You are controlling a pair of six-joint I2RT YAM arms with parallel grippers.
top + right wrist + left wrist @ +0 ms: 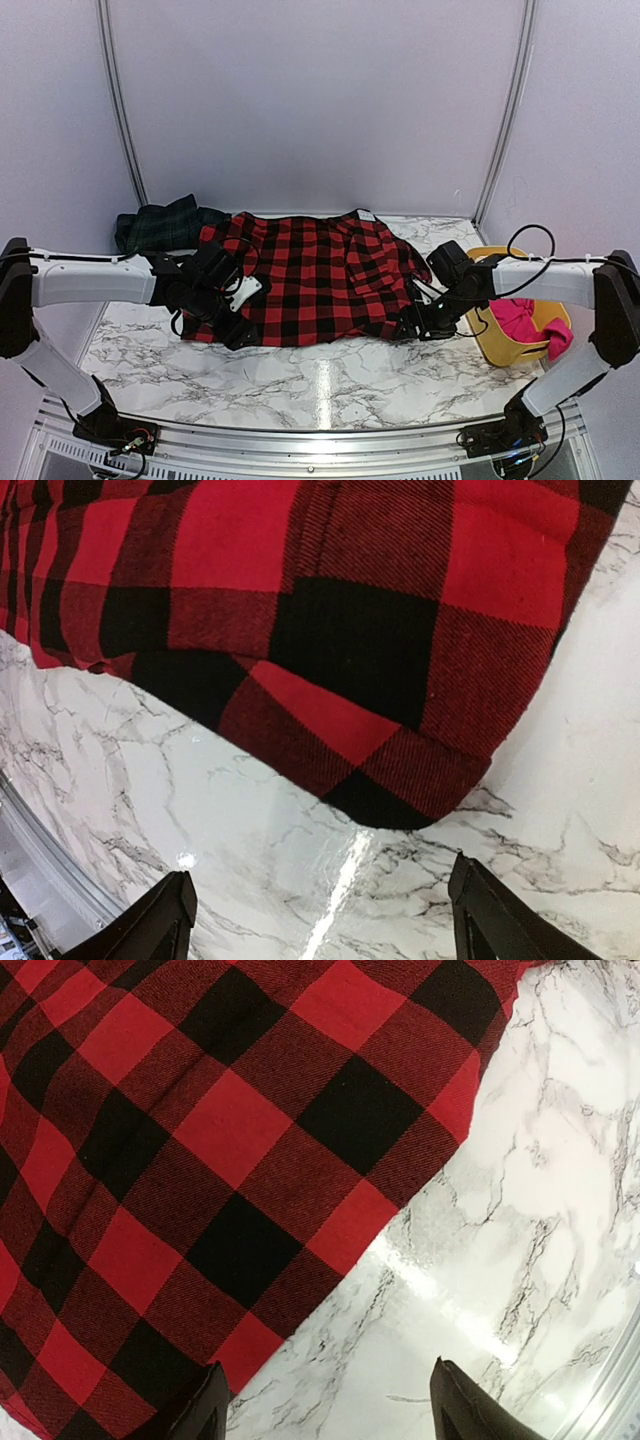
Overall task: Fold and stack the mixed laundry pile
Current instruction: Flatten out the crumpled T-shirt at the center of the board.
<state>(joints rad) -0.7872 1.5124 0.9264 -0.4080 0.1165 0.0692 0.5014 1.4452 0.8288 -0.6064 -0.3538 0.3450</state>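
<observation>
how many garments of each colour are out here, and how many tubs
red-and-black checked garment: 1
dark green plaid garment: 1
magenta-pink garment: 1
yellow tub: 1
total: 4

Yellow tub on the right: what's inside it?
A bunched magenta-pink garment lies in the yellow tub. Anything beneath it is covered, and the right arm crosses above the tub, hiding part of the inside.

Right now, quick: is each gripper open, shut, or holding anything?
Left gripper: open, holding nothing, at the edge of the red-and-black checked garment.
Right gripper: open, holding nothing, just off that garment's corner.
</observation>
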